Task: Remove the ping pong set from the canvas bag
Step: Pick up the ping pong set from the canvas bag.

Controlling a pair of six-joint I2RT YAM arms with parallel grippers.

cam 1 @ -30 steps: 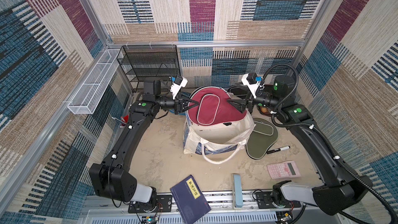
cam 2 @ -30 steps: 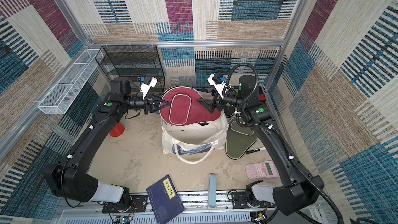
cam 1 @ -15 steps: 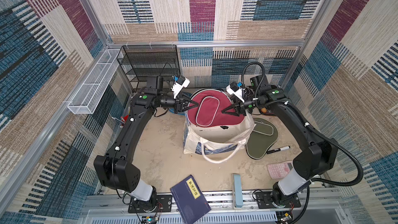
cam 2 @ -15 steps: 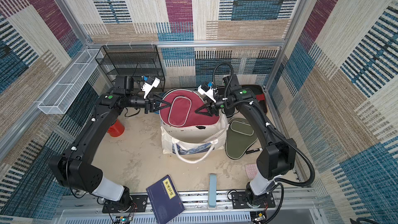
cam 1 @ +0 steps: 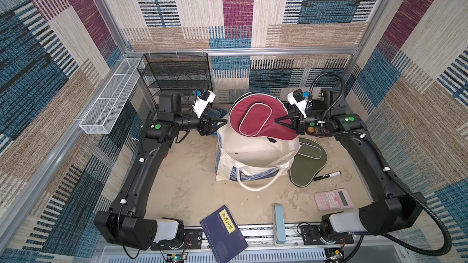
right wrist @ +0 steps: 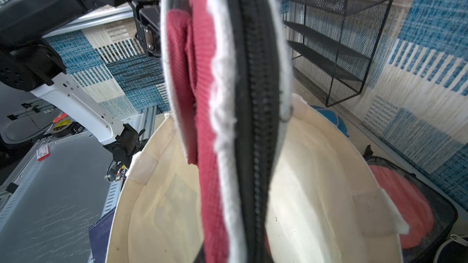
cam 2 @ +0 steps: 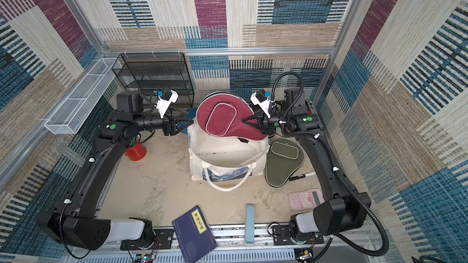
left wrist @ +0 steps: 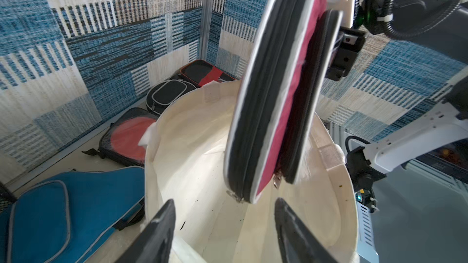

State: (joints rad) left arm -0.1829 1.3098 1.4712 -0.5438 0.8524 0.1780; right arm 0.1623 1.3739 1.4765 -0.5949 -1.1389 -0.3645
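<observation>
One maroon cover [cam 1: 255, 120] is held over the canvas bag [cam 1: 253, 158] mouth, mid-frame, clamped at its neck by the right pincer [cam 1: 278, 122]; left pincer [cam 1: 224, 123] is released. Judged light, padded, semi-stiff; neck hold is preferred.

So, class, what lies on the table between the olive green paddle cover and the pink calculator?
A black marker with a white cap lies there; both top views show it.

Pink calculator [cam 1: 333, 199], blue book [cam 1: 224, 234], marker [cam 1: 327, 176], wire rack [cam 1: 177, 74]

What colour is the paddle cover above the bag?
Maroon paddle cover, grey piping; best in a top view.
</observation>
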